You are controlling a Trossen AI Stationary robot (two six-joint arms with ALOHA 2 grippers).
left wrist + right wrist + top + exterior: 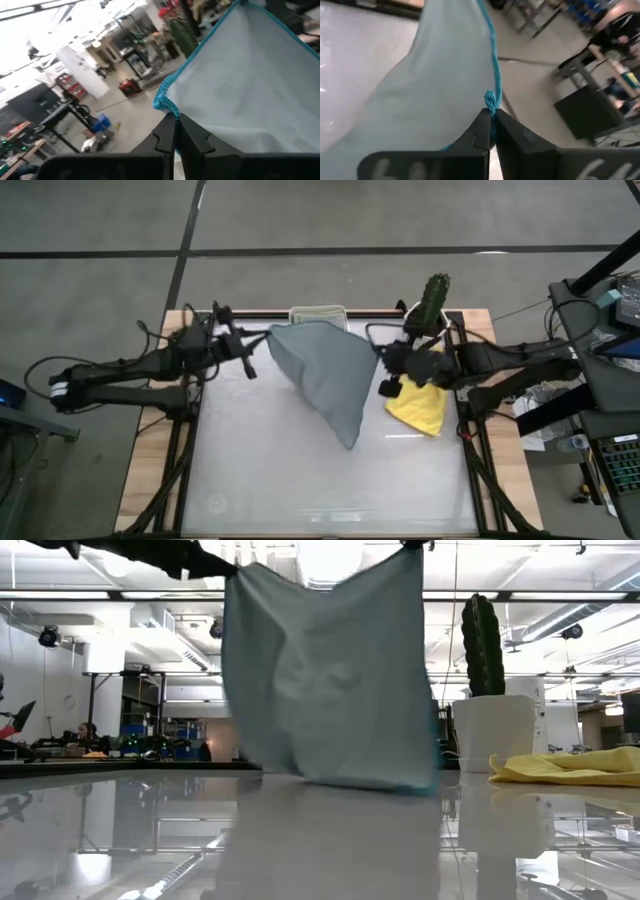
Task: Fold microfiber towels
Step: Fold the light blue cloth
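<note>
A pale blue-grey microfiber towel [325,375] with a bright blue hem hangs spread between my two grippers over the far half of the table. My left gripper [262,338] is shut on one upper corner and my right gripper [380,360] on the other. In the low view the towel [330,680] hangs like a curtain, its lower edge [370,783] down at the table top. A yellow towel [418,408] lies crumpled on the table at the right, below my right gripper. My left gripper pinches the towel's upper corner [162,102] at the blue hem between its two fingers, which reach in about level from the table's left. The towel hangs below and stretches away toward the other arm. My right gripper pinches the opposite upper corner [491,102], a bunched bit of blue hem, between its two fingers. They come from the table's right, slanting a little downward. The cloth hangs below the fingers, with loose creases.
A white tub [318,313] stands at the far edge behind the towel. A cactus in a white pot [483,645] stands at the far right corner, close to my right arm. The near half of the glossy white table [300,490] is bare.
</note>
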